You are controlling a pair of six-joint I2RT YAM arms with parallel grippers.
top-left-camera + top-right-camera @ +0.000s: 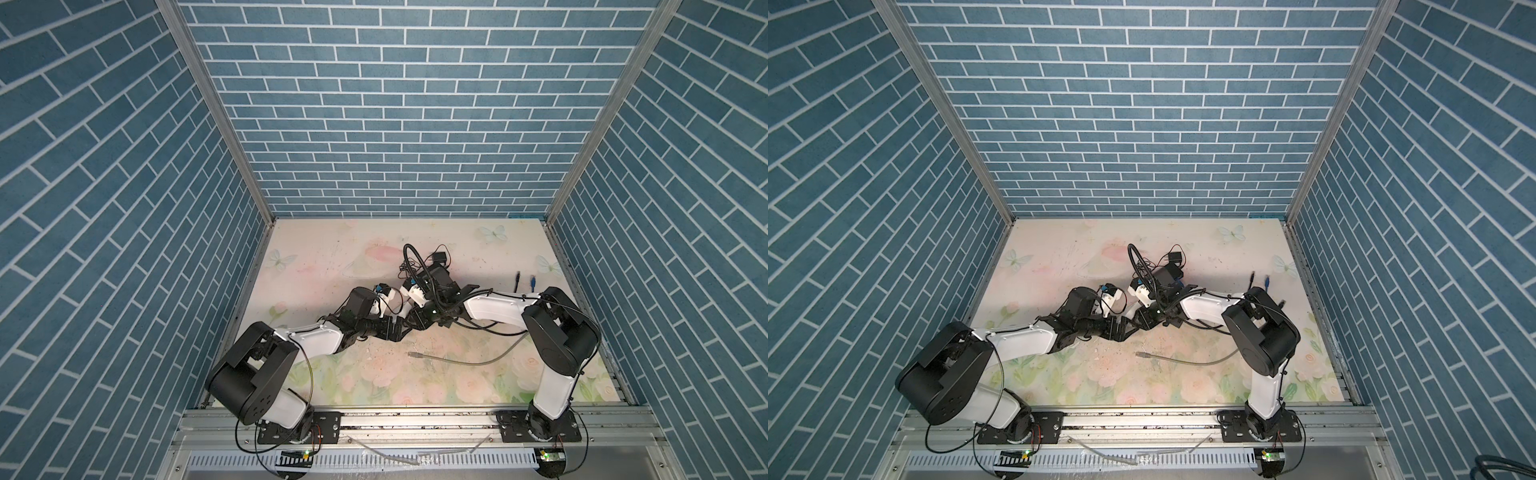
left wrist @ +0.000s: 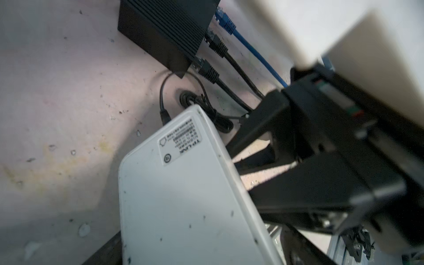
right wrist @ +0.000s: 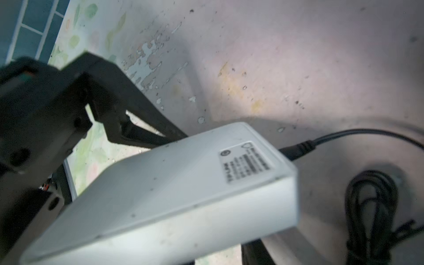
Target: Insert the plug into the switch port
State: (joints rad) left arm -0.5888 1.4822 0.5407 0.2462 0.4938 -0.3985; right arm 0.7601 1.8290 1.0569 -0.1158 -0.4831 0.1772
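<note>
Early, I judge: nothing is inserted yet; the plug (image 1: 412,354) lies loose on the table (image 1: 316,249), at 6 o'clock of both grippers, untouched. The right gripper (image 2: 239,171) clamps the switch (image 2: 183,195) mid-table, tilted; the left gripper (image 3: 171,137) is spread wide beside it, empty. The switch is white, scuffed, label side showing, ports hidden; a black lead (image 3: 298,148) enters one end.

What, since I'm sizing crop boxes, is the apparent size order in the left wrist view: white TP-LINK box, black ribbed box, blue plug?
1. white TP-LINK box, though closest to the camera, which inflates it
2. black ribbed box
3. blue plug
</note>
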